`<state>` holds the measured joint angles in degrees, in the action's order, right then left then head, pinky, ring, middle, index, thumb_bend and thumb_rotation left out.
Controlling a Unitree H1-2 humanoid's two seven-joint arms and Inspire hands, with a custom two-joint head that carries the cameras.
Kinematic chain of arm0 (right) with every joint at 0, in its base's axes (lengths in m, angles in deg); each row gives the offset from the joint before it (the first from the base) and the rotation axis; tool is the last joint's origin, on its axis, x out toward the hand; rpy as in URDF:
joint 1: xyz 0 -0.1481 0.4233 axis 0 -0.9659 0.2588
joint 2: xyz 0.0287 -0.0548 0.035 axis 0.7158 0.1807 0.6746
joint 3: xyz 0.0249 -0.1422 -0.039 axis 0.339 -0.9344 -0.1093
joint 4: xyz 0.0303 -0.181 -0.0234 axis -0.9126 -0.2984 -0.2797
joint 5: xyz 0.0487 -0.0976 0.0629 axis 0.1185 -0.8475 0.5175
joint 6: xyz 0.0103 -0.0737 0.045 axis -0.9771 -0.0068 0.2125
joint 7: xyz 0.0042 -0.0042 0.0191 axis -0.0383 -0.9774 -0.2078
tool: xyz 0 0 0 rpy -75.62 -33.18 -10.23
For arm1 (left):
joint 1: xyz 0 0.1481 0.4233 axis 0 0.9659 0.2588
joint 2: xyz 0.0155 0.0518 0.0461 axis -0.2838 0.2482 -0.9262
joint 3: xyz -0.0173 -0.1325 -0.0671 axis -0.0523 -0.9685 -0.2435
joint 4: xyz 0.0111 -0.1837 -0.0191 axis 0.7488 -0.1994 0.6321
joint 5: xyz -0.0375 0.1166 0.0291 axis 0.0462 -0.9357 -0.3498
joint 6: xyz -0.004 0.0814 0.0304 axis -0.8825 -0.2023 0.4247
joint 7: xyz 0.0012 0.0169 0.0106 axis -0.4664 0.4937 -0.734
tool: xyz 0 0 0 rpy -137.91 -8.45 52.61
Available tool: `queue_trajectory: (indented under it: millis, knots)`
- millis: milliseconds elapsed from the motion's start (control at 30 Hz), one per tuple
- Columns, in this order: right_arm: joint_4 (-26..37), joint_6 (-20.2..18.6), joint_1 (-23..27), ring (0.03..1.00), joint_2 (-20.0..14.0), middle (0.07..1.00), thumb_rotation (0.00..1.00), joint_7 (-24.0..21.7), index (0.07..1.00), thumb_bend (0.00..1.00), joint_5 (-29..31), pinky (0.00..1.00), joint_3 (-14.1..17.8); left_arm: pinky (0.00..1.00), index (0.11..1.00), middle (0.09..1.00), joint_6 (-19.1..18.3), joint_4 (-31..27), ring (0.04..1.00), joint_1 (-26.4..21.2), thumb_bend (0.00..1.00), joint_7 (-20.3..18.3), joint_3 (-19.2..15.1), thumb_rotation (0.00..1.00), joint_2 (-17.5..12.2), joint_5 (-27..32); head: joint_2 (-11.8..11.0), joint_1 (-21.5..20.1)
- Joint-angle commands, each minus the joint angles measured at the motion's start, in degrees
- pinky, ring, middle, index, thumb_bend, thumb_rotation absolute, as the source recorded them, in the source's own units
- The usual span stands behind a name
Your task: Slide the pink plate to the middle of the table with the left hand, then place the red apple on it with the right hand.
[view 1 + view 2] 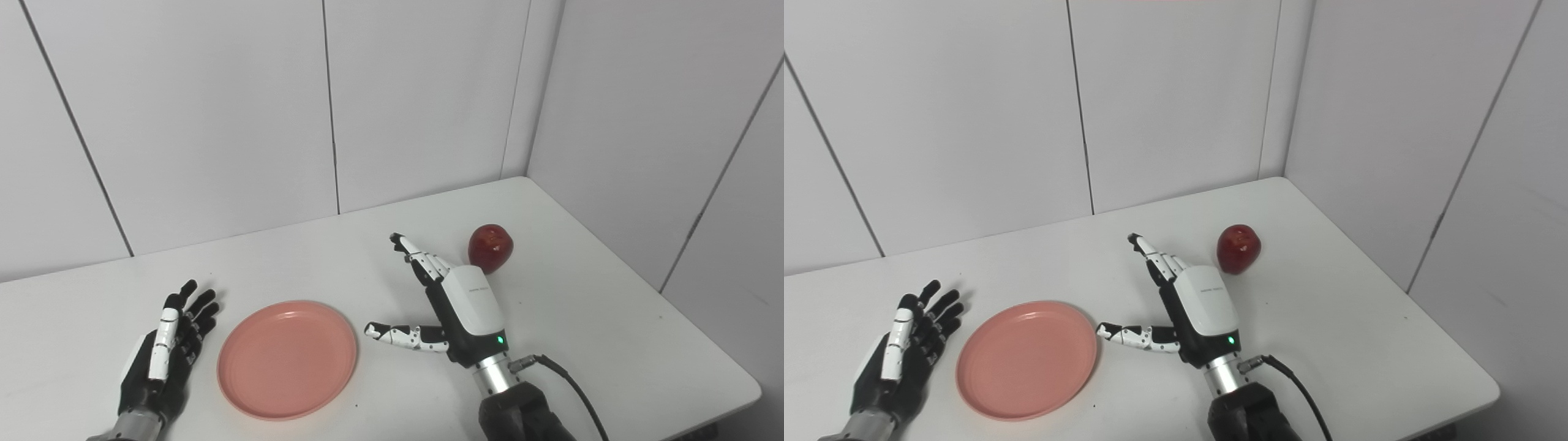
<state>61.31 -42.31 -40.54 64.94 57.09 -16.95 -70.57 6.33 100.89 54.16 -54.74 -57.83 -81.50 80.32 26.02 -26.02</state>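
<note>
The pink plate [287, 358] lies flat on the white table [612, 318], left of the middle and near the front edge. My left hand [164, 352] is open, fingers spread, just left of the plate and apart from it. The red apple [490, 247] stands on the table at the right, further back. My right hand [450, 303] is open and empty, fingers stretched forward and thumb out to the left. It is just in front of and left of the apple, between the apple and the plate.
White wall panels close the table at the back and on the right. The table's right edge [704, 331] and front right corner are near. A black cable [569, 383] runs from my right wrist.
</note>
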Motion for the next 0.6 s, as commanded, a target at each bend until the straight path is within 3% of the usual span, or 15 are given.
queue_trajectory:
  millis: [0, 67, 167, 333, 567]
  knots:
    - [2.59, -1.43, 3.67, 0.761, -2.07, 0.833, 0.68, -0.9, 0.9, 0.8, -1.08, 0.62, 1.64, 0.98, 0.968, 0.929, -2.33, 2.18, 0.936, 0.73, 0.58, -0.24, 0.25, 0.93, -0.21, 0.34, -0.11, -0.02]
    - [3.17, -2.74, 5.55, 0.759, -3.98, 0.827, 0.51, -3.38, 0.887, 0.88, -1.34, 0.62, 3.07, 0.98, 0.964, 0.926, -2.12, 2.47, 0.935, 0.57, 0.57, -0.19, 0.15, 0.93, -0.08, 0.26, -0.37, -0.13]
    - [4.29, -5.24, 7.86, 0.778, -6.59, 0.837, 0.41, -8.83, 0.876, 0.94, -0.91, 0.63, 5.03, 0.98, 0.966, 0.927, -1.62, 2.99, 0.936, 0.39, 0.56, -0.3, 0.29, 0.94, 0.01, 0.01, -0.56, -0.18]
    - [6.26, -9.97, 12.16, 0.783, -13.01, 0.839, 0.42, -19.21, 0.851, 0.99, -0.41, 0.59, 7.49, 0.98, 0.975, 0.929, -1.54, 3.32, 0.937, 0.28, 0.57, -0.04, 0.42, 0.93, 0.45, -0.13, -0.97, 0.18]
    - [2.18, -9.9, 16.12, 0.776, -19.44, 0.813, 0.4, -21.6, 0.824, 1.0, -1.08, 0.59, 8.21, 0.97, 0.972, 0.929, -1.12, 3.17, 0.935, 0.48, 0.56, 0.09, 0.72, 0.94, 0.63, -0.53, -1.11, 0.45]
